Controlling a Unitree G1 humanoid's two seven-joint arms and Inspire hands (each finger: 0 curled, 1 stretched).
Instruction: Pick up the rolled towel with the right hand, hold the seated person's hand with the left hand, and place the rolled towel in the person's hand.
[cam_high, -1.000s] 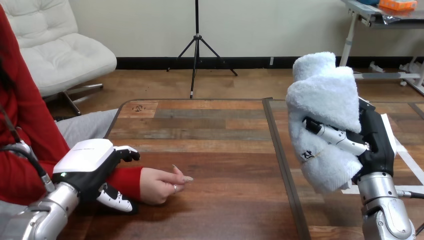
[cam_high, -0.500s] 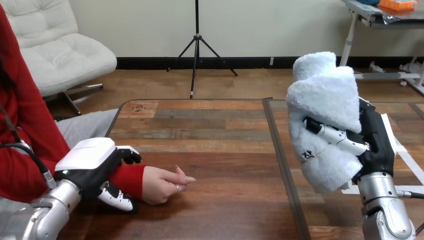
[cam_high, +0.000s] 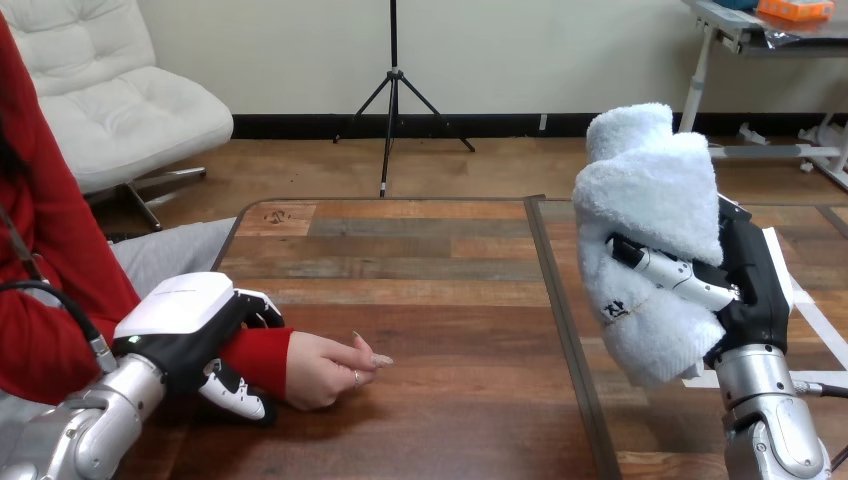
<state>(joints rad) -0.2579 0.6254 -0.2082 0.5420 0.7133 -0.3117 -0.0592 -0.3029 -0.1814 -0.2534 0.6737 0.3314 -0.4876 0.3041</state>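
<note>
In the head view, the left robot hand (cam_high: 185, 325) sits low at the left side of the table (cam_high: 450, 260), at the end of its silver forearm that comes up from the bottom corner. Its fingers (cam_high: 262, 306) curl over the top of the person's wrist, which is covered by a red sleeve (cam_high: 258, 355), while its thumb reaches under the same wrist, so the left robot hand is still closing around the wrist. The person's hand (cam_high: 325, 368) extends just past the robot hand toward the middle of the table. It rests on the wood with its own fingers loosely curled and pointing to the right, and it holds nothing.

At the right side, the right robot hand (cam_high: 745, 290) is raised above the table on its upright forearm. It grips the rolled towel (cam_high: 645, 200), with its black-and-white fingers (cam_high: 672, 274) wrapped across the front of the roll. The white rolled towel stands nearly upright in that grip, leaning a little to the left, clear of the table surface. It is well apart from the person's hand, with a bare stretch of table between them.
</note>
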